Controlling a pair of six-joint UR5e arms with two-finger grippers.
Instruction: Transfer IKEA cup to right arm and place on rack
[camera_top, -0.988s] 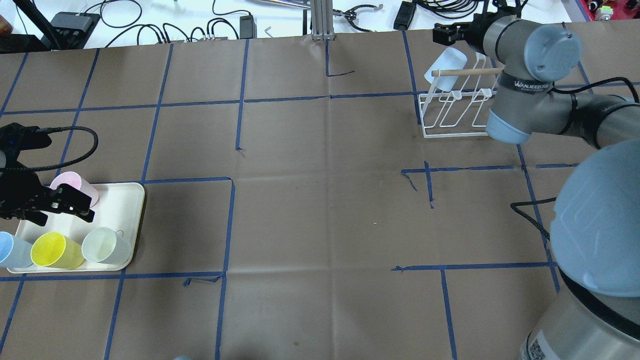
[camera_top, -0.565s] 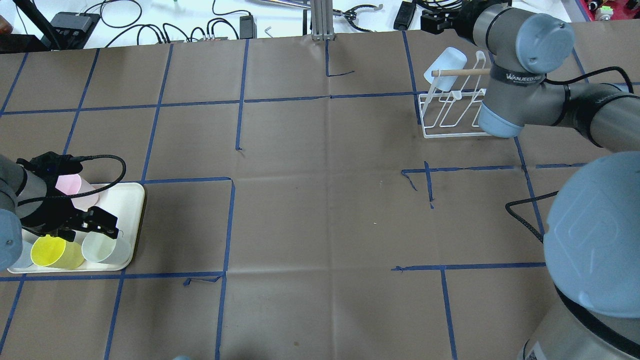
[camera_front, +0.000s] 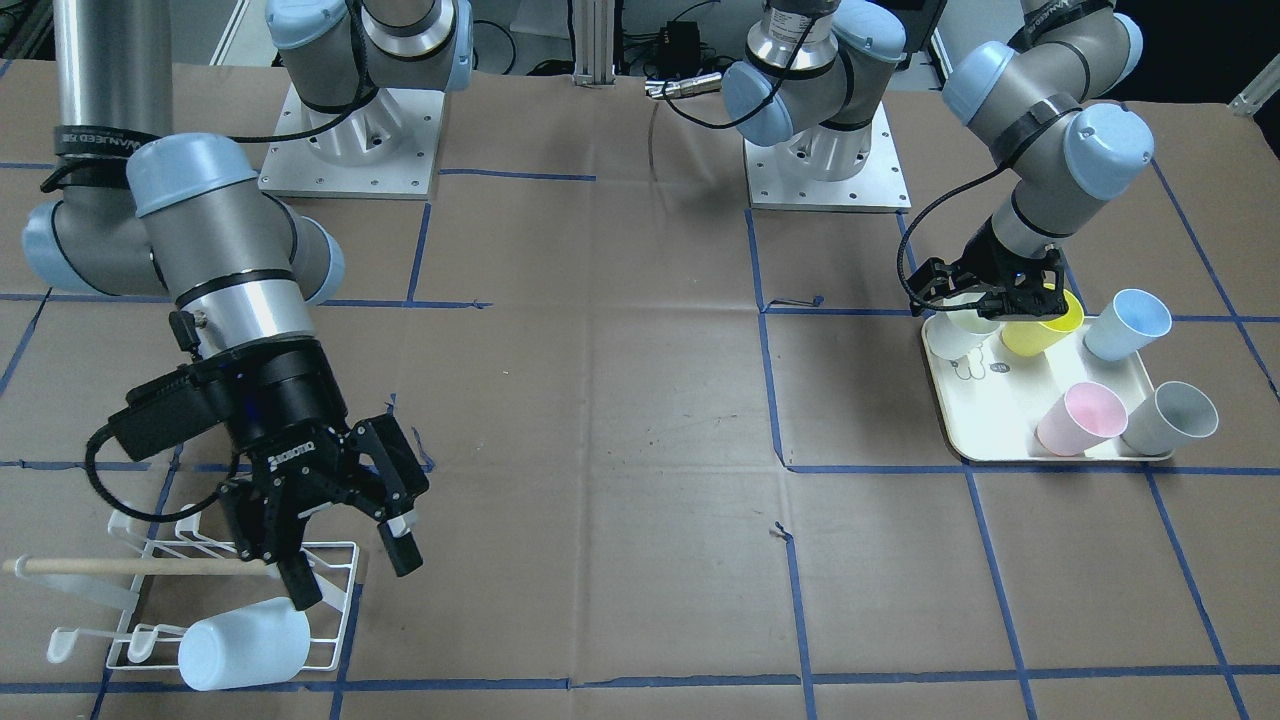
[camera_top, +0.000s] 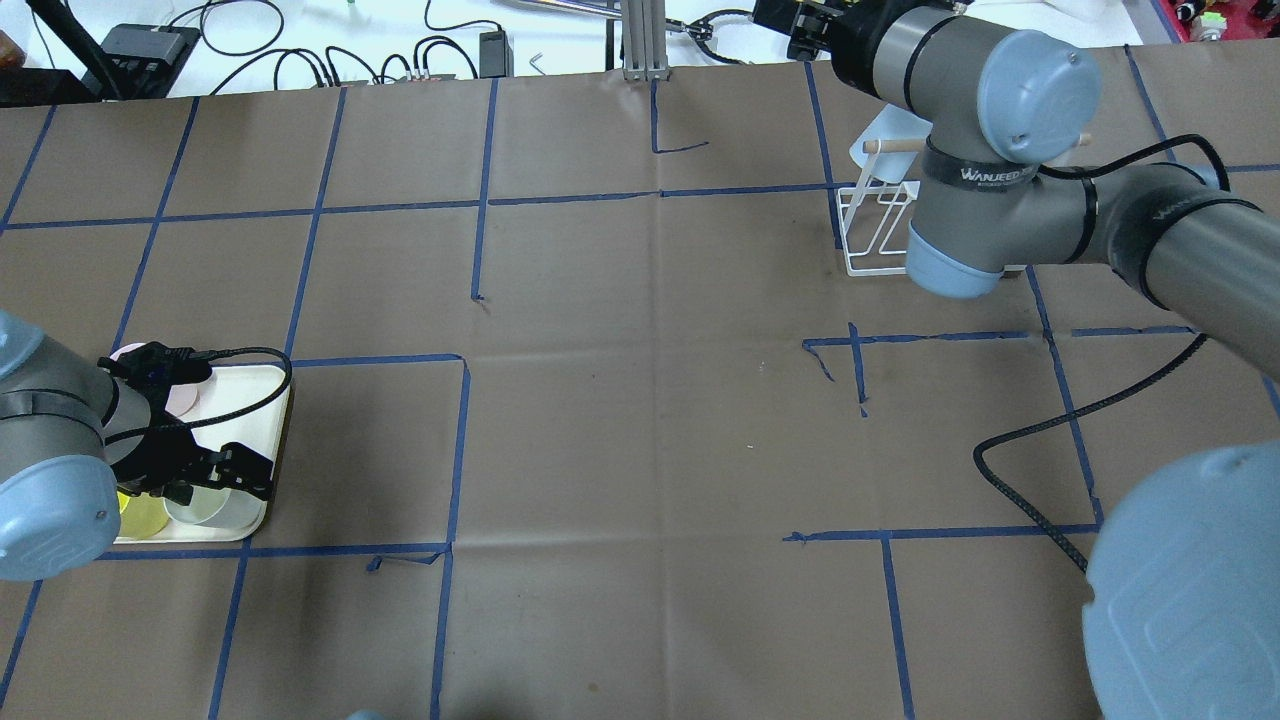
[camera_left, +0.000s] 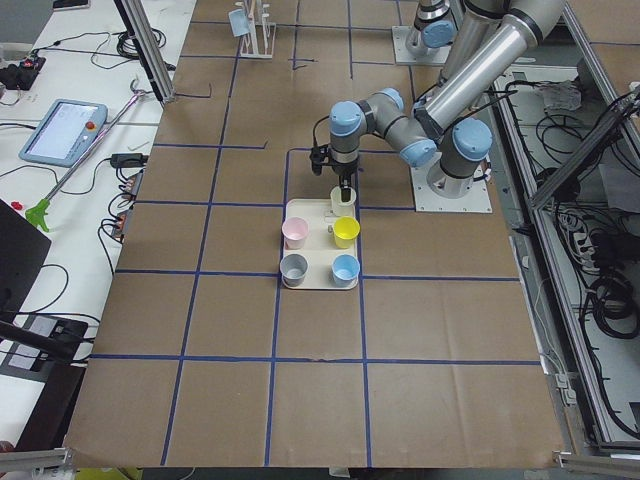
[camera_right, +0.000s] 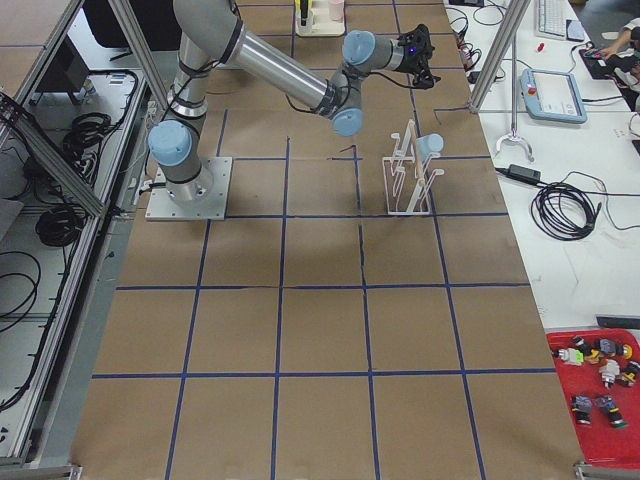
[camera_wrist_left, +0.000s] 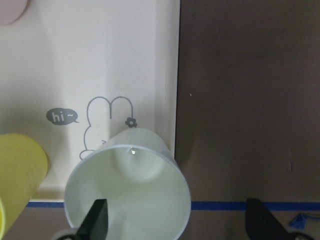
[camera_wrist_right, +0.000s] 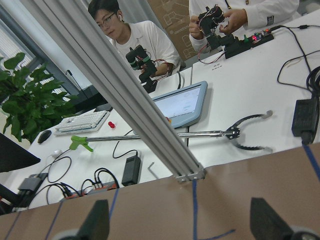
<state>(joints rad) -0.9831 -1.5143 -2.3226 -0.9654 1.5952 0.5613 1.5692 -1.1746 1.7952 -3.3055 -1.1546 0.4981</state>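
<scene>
My left gripper (camera_wrist_left: 177, 225) is open and low over the cream tray's (camera_front: 1000, 425) corner. One finger (camera_wrist_left: 97, 220) is inside a pale whitish-green cup (camera_wrist_left: 130, 195); the other (camera_wrist_left: 260, 220) is outside it, so the jaws straddle the cup's wall. The cup also shows in the front view (camera_front: 962, 332). My right gripper (camera_front: 352, 572) is open and empty, high up and off to the side of the white wire rack (camera_front: 335, 600). A pale blue cup (camera_front: 240, 645) sits tilted on the rack's pegs. The rack also shows in the overhead view (camera_top: 875, 235), partly hidden by my right arm.
On the tray stand a yellow cup (camera_front: 1040, 332), a blue cup (camera_front: 1125, 325), a pink cup (camera_front: 1080, 418) and a grey cup (camera_front: 1170, 418). A wooden dowel (camera_front: 120, 566) crosses the rack. Cables and tools lie on the white bench beyond the table (camera_top: 450, 50).
My left gripper has moved from beside the pink cup over to the pale cup at the tray's corner. My right arm has swung left, its gripper moving off the rack's cup toward the far edge.
</scene>
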